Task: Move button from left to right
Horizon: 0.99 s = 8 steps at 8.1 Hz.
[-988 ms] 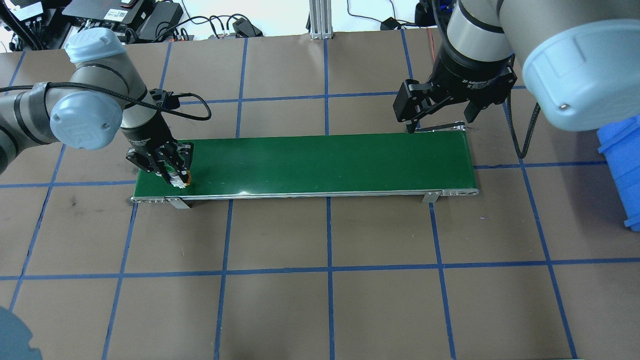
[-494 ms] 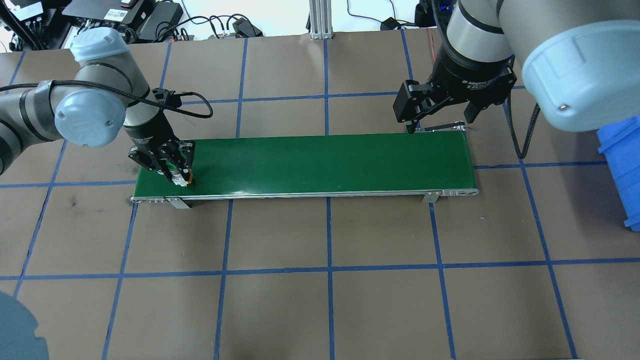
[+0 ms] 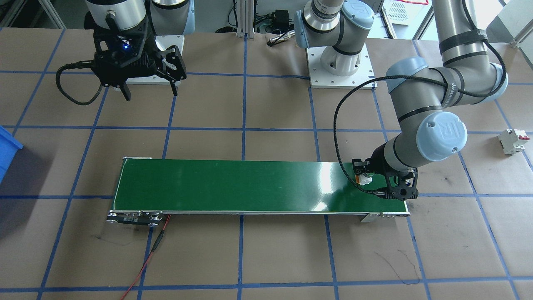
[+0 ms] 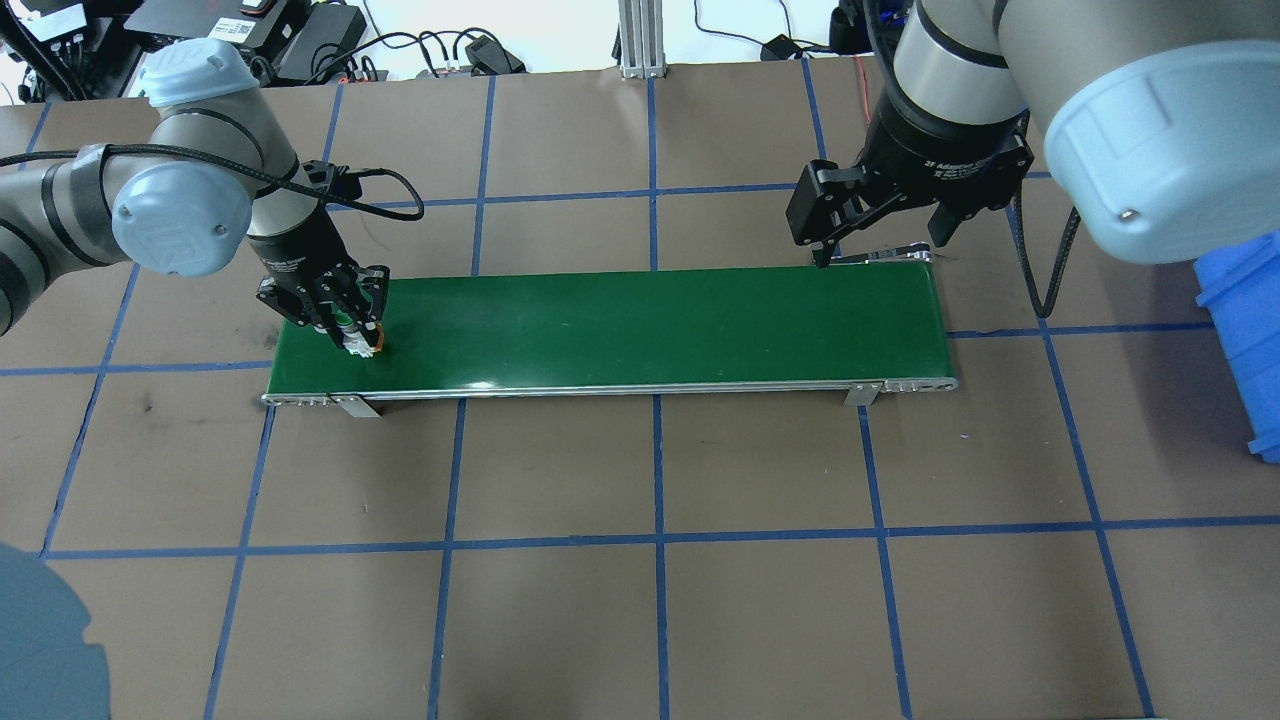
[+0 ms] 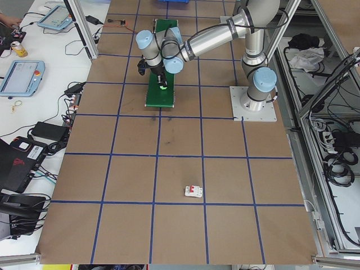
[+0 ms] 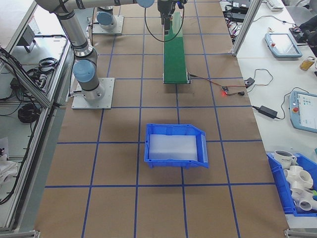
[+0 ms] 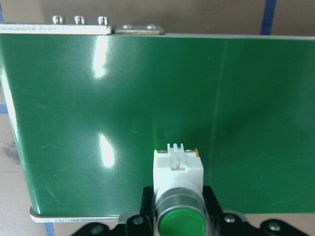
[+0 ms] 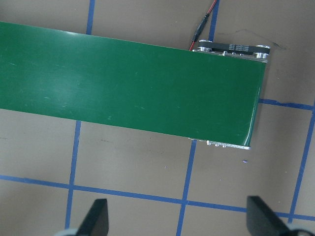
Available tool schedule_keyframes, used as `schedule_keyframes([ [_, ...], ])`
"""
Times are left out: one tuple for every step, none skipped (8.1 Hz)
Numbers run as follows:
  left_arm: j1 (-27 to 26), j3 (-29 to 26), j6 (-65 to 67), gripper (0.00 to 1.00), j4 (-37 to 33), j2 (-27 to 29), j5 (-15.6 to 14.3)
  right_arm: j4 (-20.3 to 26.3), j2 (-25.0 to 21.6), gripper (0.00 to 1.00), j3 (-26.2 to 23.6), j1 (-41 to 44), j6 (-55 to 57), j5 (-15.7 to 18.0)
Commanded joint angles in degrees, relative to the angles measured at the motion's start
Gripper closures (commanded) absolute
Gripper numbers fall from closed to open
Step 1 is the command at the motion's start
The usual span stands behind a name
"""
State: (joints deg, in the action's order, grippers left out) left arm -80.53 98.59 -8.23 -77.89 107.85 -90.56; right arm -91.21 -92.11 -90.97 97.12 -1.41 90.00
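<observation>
I see my left claw [image 4: 355,338] clamped on the button [image 4: 358,341] over the green belt's [image 4: 650,325] left end; my right claw [image 4: 880,245] hangs spread past its far-right corner.

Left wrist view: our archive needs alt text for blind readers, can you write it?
The left pincer grips a green-capped button at the frame's bottom edge, above a glossy green conveyor belt. Brown table with blue tape lines shows beyond the belt's far edge.

Table [image 4: 640,600]: brown surface, blue tape grid. Green conveyor belt [image 4: 640,325] lies lengthwise mid-table, toward far edge. Blue bin [image 6: 176,145] near right end. White circuit breaker, red top [image 5: 194,191], near left end. Arm base plates bolted on robot-side edge.
</observation>
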Motion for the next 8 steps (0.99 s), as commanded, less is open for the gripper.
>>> schedule_keyframes([
  [-0.2, -0.1, 0.2, 1.0, 1.2, 0.9, 0.4, 0.0, 0.0, 0.0, 0.0, 0.0, 0.0, 0.0],
  [-0.4, -0.1, 0.2, 0.79, 1.6, 1.0, 0.8, 0.1, 0.0, 0.0, 0.0, 0.0, 0.1, 0.0],
  [-0.5, 0.3, 0.4, 0.01, 8.2, 2.3, 5.5, 0.1, 0.0, 0.0, 0.0, 0.0, 0.0, 0.0],
  [-0.4, 0.4, 1.0, 0.0, 10.1, 3.1, 11.1, 0.1, 0.0, 0.0, 0.0, 0.0, 0.0, 0.0],
  [-1.3, -0.1, 3.7, 0.0, 10.1, 2.6, 11.1, 0.1, 0.0, 0.0, 0.0, 0.0, 0.0, 0.0],
  [-3.4, -0.1, 8.6, 0.0, 10.0, 2.2, 11.1, 0.1, 0.0, 0.0, 0.0, 0.0, 0.0, 0.0],
  [-5.8, -0.1, 9.5, 0.0, 10.0, 0.9, 10.8, 0.1, 0.0, 0.0, 0.0, 0.0, 0.0, 0.0],
  [-6.5, -0.1, 10.2, 0.0, 8.9, -0.5, 10.9, 0.1, 0.0, 0.0, 0.0, 0.0, 0.0, 0.0],
])
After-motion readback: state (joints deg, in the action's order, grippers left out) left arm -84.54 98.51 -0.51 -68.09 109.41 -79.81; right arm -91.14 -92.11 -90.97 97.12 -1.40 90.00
